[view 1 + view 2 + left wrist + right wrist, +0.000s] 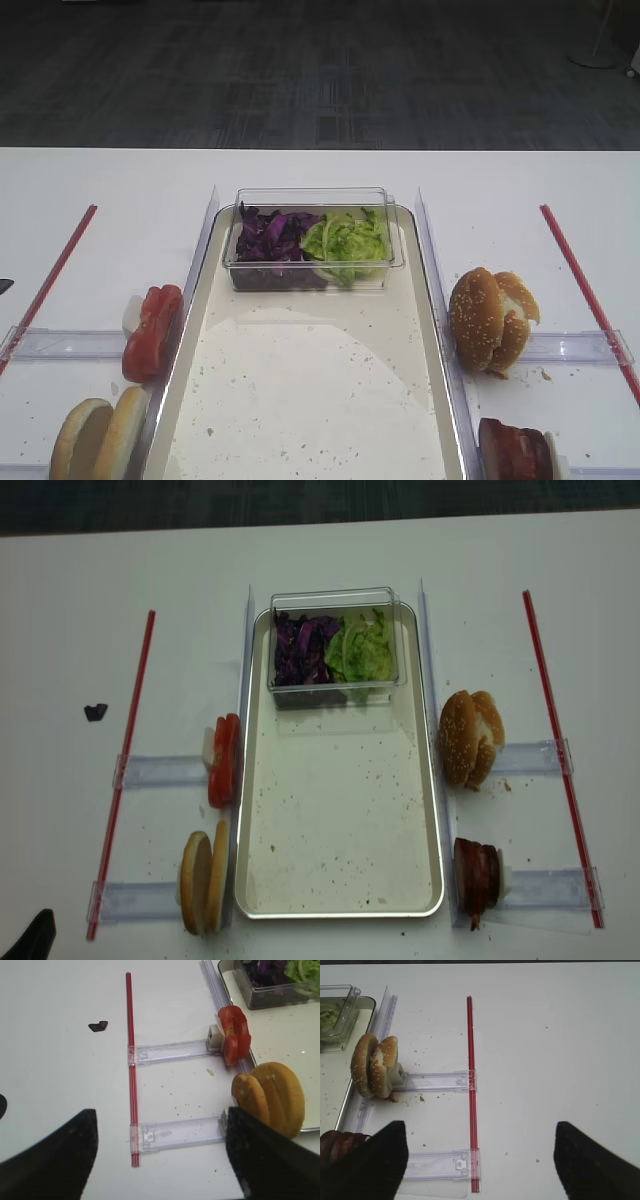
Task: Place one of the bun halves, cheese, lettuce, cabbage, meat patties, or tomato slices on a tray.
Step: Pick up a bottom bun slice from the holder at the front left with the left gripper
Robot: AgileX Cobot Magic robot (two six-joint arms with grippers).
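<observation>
The tray (pixel 340 810) lies mid-table, its floor bare but for crumbs. At its far end a clear box holds purple cabbage (pixel 299 651) and green lettuce (pixel 363 650). Left of the tray stand tomato slices (pixel 224 760) and two plain bun halves (pixel 203 882) on edge. On the right are sesame bun halves (pixel 470 737) and meat patties (pixel 478 875). No cheese is in view. My left gripper (pixel 160 1160) hangs open over the table, its right finger (pixel 270 1160) beside the plain bun halves (pixel 270 1097). My right gripper (pixel 480 1160) is open, empty, right of the meat patties (pixel 340 1145).
Red strips (pixel 128 750) (pixel 555 740) run along both sides of the table, with clear plastic holders (pixel 160 772) (pixel 545 888) between them and the tray. A small purple scrap (pixel 95 712) lies far left. The clear box (pixel 310 196) sits on the tray's far end.
</observation>
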